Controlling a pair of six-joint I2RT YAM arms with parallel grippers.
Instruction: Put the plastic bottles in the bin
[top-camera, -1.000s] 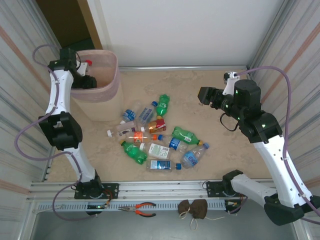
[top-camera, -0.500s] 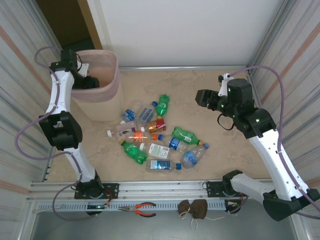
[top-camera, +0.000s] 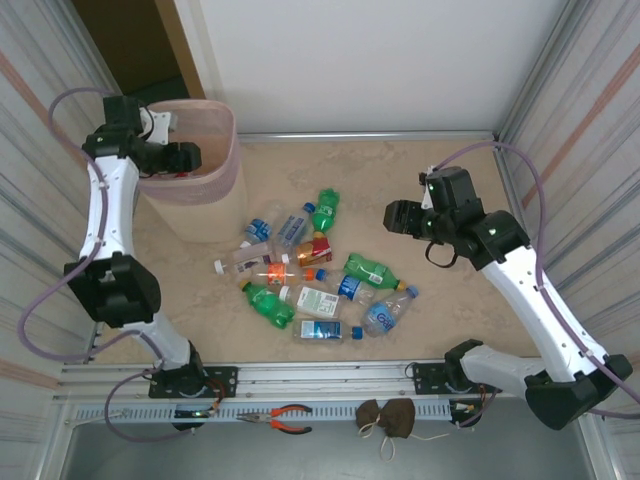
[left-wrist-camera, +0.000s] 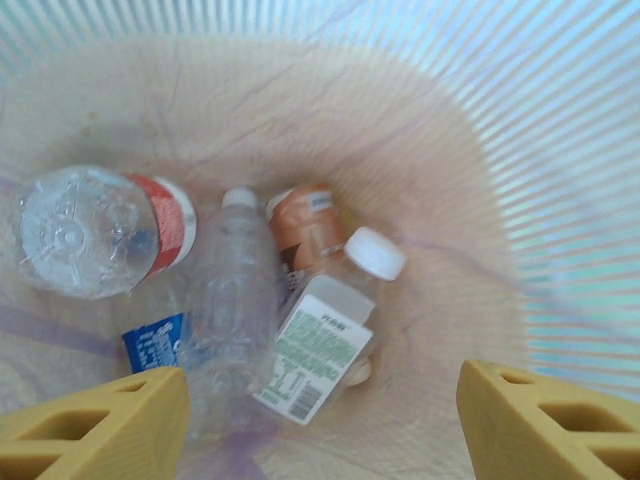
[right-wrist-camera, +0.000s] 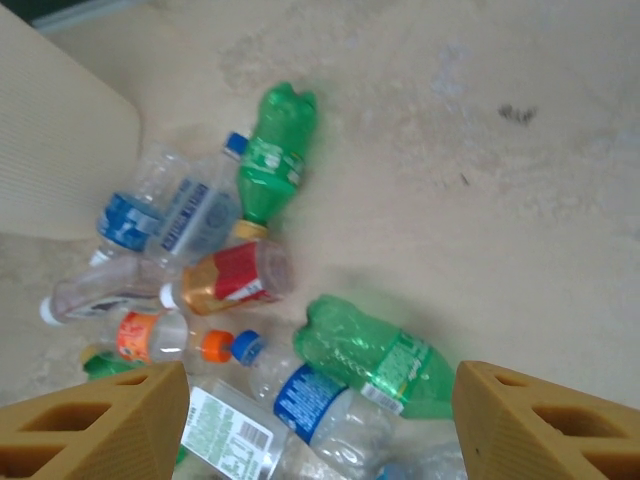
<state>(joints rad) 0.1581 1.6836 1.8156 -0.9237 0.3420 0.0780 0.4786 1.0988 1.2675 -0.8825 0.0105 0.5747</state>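
Several plastic bottles (top-camera: 310, 270), clear and green, lie in a heap mid-floor. The pale-pink bin (top-camera: 215, 185) stands at the back left. My left gripper (top-camera: 185, 158) hangs over its mouth, open and empty (left-wrist-camera: 320, 430). Below it, in the bin (left-wrist-camera: 430, 120), lie a white-capped bottle with a green-white label (left-wrist-camera: 325, 340), a plain clear bottle (left-wrist-camera: 230, 290) and a red-labelled one (left-wrist-camera: 80, 230). My right gripper (top-camera: 397, 215) is open above the heap's right side. Below its spread jaws (right-wrist-camera: 318, 425) lie a green bottle (right-wrist-camera: 375, 360) and a blue-labelled bottle (right-wrist-camera: 310, 395).
Red-handled pliers (top-camera: 290, 418) and a brown pouch (top-camera: 390, 418) rest on the front rail. Corrugated walls close in both sides. Bare floor (top-camera: 450, 300) lies right of the heap, under the right arm. The bin's wall (right-wrist-camera: 60, 150) fills the right wrist view's upper left.
The right arm has swung left toward the heap. The left wrist has shifted right over the bin's mouth, and a bit of red now shows at the gripper's fingers.
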